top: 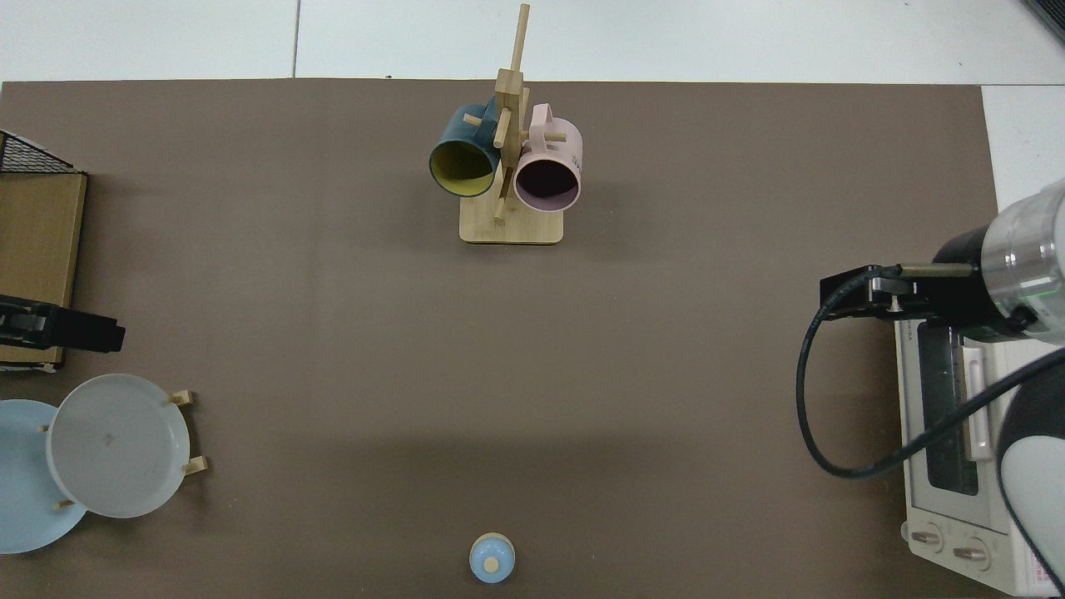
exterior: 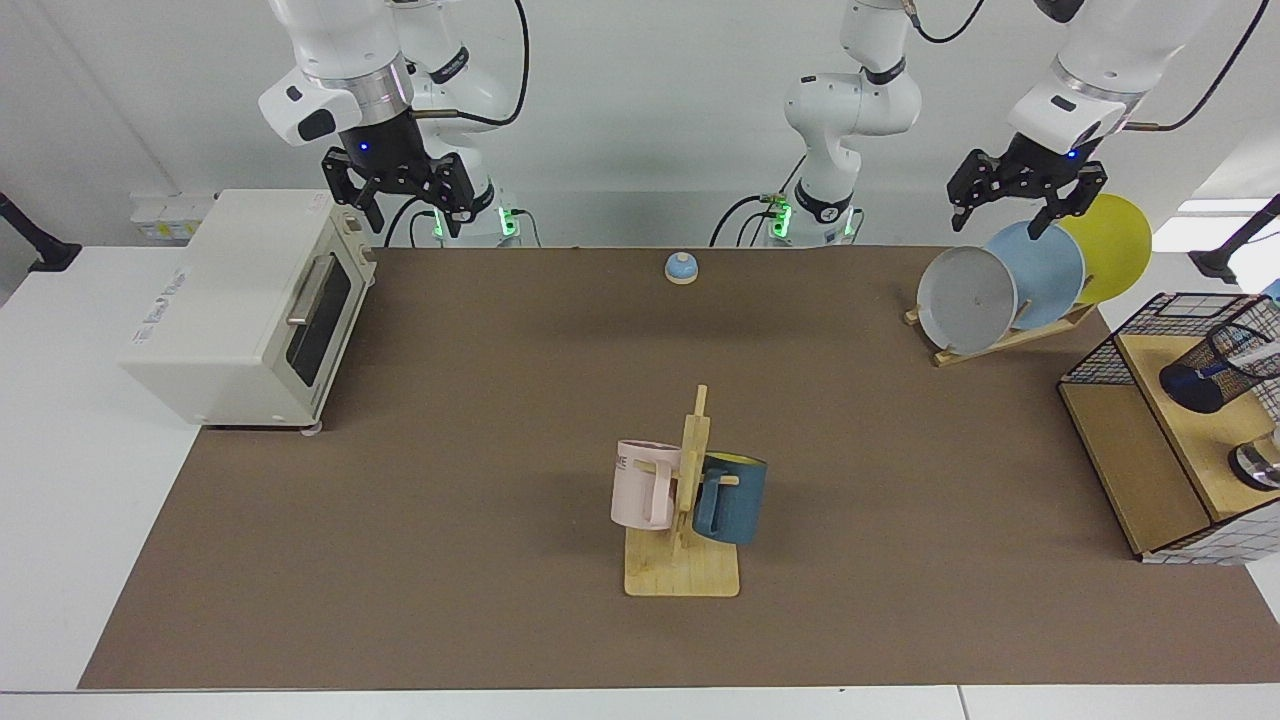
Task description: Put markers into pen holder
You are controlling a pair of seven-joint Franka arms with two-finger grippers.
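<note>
While left gripper (exterior: 1022, 199) hangs empty, marker (exterior: 1245, 350) sits in pen holder (exterior: 1222, 366).

Toaster oven (exterior: 245, 305) at table's 9 o'clock; mug rack (exterior: 685, 500) centre, pink mug (exterior: 643, 484), blue mug (exterior: 732, 497); bell (exterior: 681, 267) at 12; plate rack (exterior: 1010, 335) at 2.
</note>
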